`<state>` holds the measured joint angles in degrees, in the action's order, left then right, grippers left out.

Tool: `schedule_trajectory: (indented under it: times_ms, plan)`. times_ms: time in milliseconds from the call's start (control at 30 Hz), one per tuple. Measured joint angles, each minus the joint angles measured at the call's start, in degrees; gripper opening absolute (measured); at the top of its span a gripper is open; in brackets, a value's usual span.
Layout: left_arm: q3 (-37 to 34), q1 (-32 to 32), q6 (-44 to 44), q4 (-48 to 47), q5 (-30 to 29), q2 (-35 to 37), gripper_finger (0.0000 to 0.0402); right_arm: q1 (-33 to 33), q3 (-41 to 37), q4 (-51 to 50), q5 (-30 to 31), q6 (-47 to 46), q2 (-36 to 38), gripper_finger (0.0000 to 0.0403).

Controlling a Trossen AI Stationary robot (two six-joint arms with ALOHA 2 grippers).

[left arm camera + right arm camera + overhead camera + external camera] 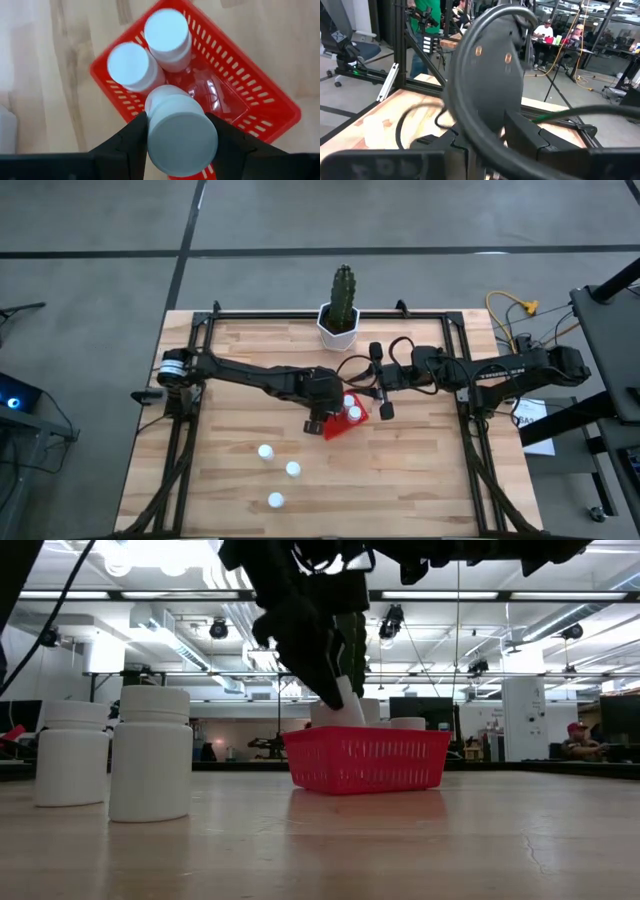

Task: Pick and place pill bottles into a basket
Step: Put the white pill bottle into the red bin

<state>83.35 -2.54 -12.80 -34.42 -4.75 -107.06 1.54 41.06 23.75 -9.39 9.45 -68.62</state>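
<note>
L hand [181, 131] gripping pill bottle [181, 134] over basket [260, 95]

Two white pill bottles [150, 52] stand upright in the red basket [260, 102].

Six pill bottles [266, 451], one basket [343, 426], one cactus pot [338, 327].

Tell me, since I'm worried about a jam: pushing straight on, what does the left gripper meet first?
Probably the red basket's open floor; the left gripper holds a pill bottle just beside two bottles already inside. Depth is unclear.
</note>
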Motion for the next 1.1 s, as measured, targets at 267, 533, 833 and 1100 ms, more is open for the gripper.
schedule_trajectory:
  times_ms: [267, 533, 833, 1100]
  plan:
    - [0.07, 0.24, -0.02, 1.16, -0.05, -3.06, 0.0149, -0.02, -0.03, -0.46, -0.03, -0.02, 0.00, 0.0086]
    - [0.07, 0.68, 0.27, 1.27, -0.05, -3.06, 0.0149, 0.00, -0.03, -0.44, 0.00, -0.02, 0.00, 0.0078]
    - [0.07, 0.67, 1.75, 1.43, -2.50, -3.11, 0.0219, 0.00, -0.03, -0.46, 0.00, -0.02, 0.00, 0.0082]
    - [0.07, 0.67, 1.97, 1.61, -3.96, -3.15, 0.0235, 0.00, -0.03, -0.48, 0.00, -0.02, 0.00, 0.0073]
